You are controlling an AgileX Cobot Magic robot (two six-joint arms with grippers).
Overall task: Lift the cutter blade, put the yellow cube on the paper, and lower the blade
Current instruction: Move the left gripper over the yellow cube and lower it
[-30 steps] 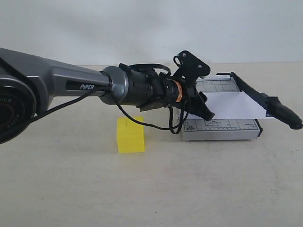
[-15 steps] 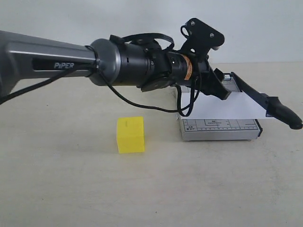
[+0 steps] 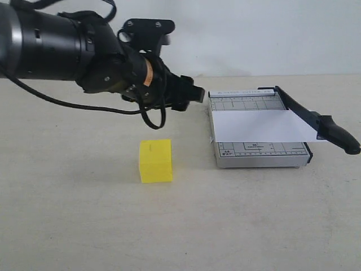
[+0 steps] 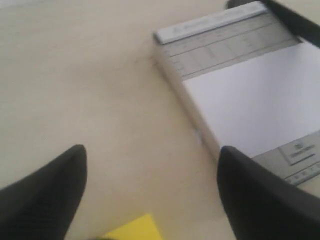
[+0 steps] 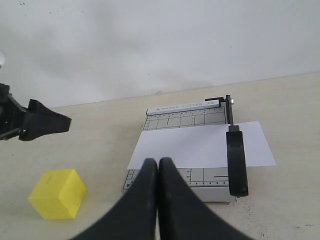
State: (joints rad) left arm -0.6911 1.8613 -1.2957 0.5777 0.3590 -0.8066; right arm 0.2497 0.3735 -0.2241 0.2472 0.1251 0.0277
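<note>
Only the lifting done so far, judging by cutter blade point(image 3: 317, 119) raised above the paper point(image 3: 259, 125) on the grey cutter base point(image 3: 254, 152), yellow cube point(image 3: 155, 161) on the desk point(image 3: 84, 214) apart from it, left pincer point(image 4: 150, 160) spread wide and empty, right pincer point(image 5: 158, 165) pressed together on nothing, with placing and lowering still to come.

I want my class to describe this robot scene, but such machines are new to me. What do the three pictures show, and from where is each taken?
This is a robot with two arms, each ending in a two-finger gripper. One picture comes from a camera off the arms; the other two from cameras on the wrists. The left gripper hangs open above the table, holding nothing. The right gripper is shut and empty. On the table stand a yellow cube and a grey cutter base with white paper on it; the cutter blade stands raised above the base.
</note>
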